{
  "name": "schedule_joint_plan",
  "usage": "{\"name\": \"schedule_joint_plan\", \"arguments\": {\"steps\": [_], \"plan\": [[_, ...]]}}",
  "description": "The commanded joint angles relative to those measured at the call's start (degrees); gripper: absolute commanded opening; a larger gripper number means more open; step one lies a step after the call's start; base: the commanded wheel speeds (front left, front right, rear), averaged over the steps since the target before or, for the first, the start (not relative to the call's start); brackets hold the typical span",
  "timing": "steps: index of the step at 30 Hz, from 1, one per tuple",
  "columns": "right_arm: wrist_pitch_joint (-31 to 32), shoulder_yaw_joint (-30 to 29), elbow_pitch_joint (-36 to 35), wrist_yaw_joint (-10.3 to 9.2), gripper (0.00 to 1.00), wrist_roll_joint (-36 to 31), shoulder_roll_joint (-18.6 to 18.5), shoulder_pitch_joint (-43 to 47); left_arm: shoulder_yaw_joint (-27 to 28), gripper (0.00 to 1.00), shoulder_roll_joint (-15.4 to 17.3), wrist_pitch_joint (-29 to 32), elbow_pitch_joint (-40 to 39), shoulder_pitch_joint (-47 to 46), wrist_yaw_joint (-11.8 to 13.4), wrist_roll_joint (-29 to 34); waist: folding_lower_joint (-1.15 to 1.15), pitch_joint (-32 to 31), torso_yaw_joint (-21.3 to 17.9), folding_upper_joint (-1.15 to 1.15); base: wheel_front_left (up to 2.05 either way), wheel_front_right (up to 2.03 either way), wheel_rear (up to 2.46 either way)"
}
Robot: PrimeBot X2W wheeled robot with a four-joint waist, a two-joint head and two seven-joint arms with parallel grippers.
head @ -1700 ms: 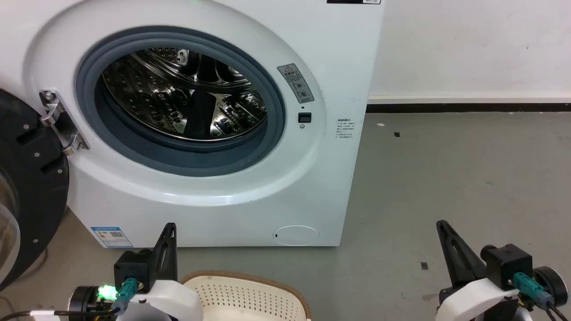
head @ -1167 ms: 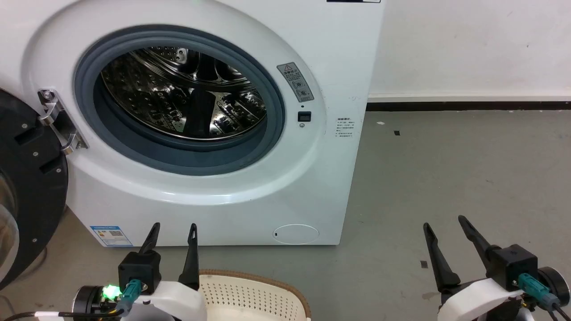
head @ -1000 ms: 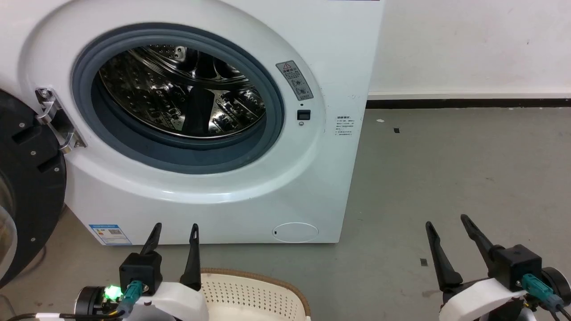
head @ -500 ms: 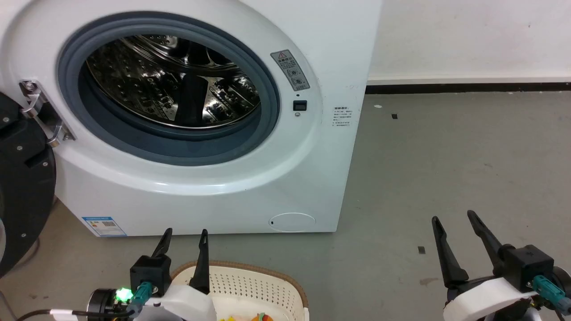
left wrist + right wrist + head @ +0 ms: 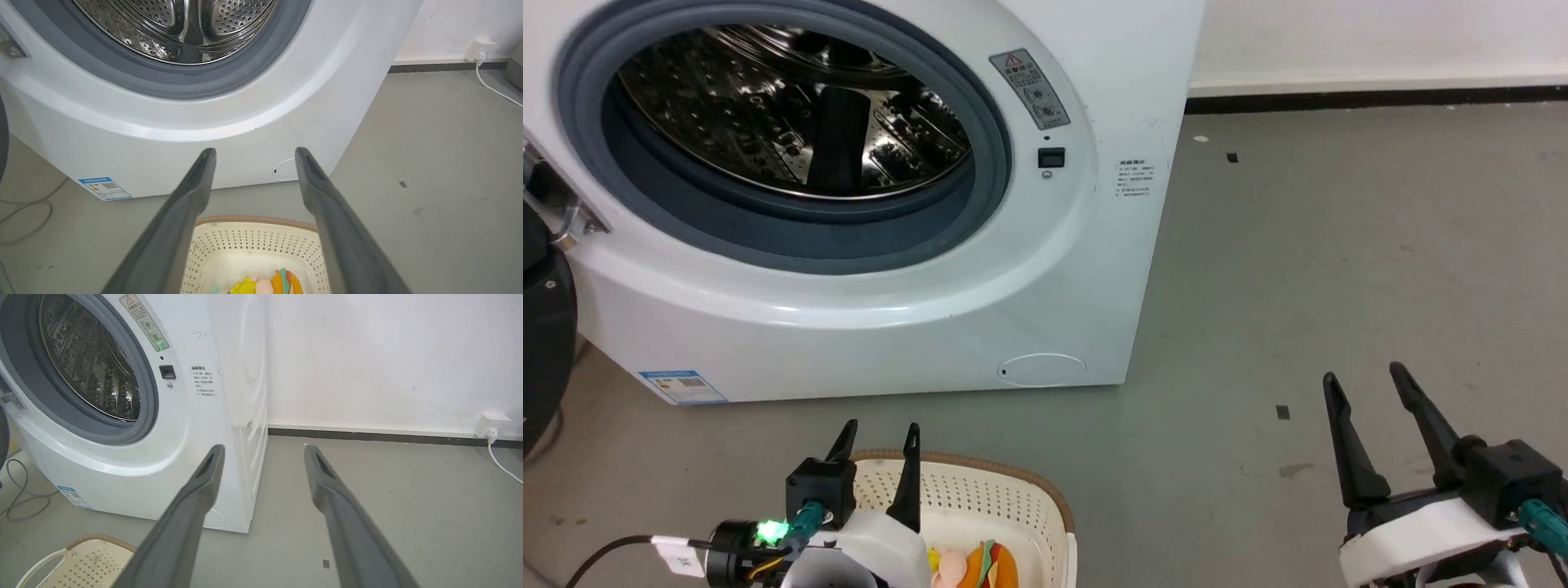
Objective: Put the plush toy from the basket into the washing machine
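The plush toy [image 5: 982, 565], an orange hamburger with pale pink and yellow parts, lies in the cream basket [image 5: 1021, 490] at the bottom of the head view; it also peeks up as the plush toy [image 5: 282, 282] in the basket [image 5: 229, 245] of the left wrist view. My left gripper [image 5: 879, 431] hovers open over the basket's left rear rim, above and left of the toy. My right gripper [image 5: 1364, 380] stands open over bare floor at the lower right. The washing machine [image 5: 1045, 269] stands behind the basket, its steel drum [image 5: 784, 106] exposed.
The round black door [image 5: 543, 343] hangs open at the left edge. Grey floor [image 5: 1339, 245] stretches right of the washer to a white wall. A wall socket with a white cable [image 5: 496, 453] sits at the far right, and grey cable loops [image 5: 20, 498] lie left of the washer.
The head camera has tilted down, bringing the basket and the toy into view. Both grippers went from shut to open early on, and the left one now sits over the basket's rim.
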Motion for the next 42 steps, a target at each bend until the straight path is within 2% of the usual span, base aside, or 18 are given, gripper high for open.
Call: {"name": "schedule_joint_plan", "arguments": {"steps": [1, 19, 39, 42], "plan": [[-0.6, -0.2, -0.7, -0.02, 1.00, 0.6, 0.0, -1.3, -0.3, 1.00, 0.3, -0.6, 1.8, -1.5, -0.2, -0.3, 0.00, 0.9, -0.5, 0.00, 0.00, 0.00, 0.00], [-2.8, -0.6, -2.5, -0.02, 1.00, 2.7, 0.0, -3.7, -2.5, 1.00, 2.1, -2.8, 17.9, -9.6, -1.3, -1.0, 0.00, 9.1, -3.2, 0.00, 0.00, 0.00, 0.00], [-5.0, -0.9, -4.5, -0.03, 1.00, 5.9, 0.0, -6.2, -4.4, 1.00, 5.7, -3.5, 35.7, -18.2, -2.1, -3.0, 0.00, 19.0, -6.7, 0.00, 0.00, 0.00, 0.00], [-5.4, -0.8, -4.8, -0.03, 1.00, 6.3, 0.0, -6.5, -4.3, 1.00, 6.2, -3.6, 37.9, -19.3, -1.6, -3.8, 0.00, 20.5, -7.2, 0.00, 0.00, 0.00, 0.00]]}}
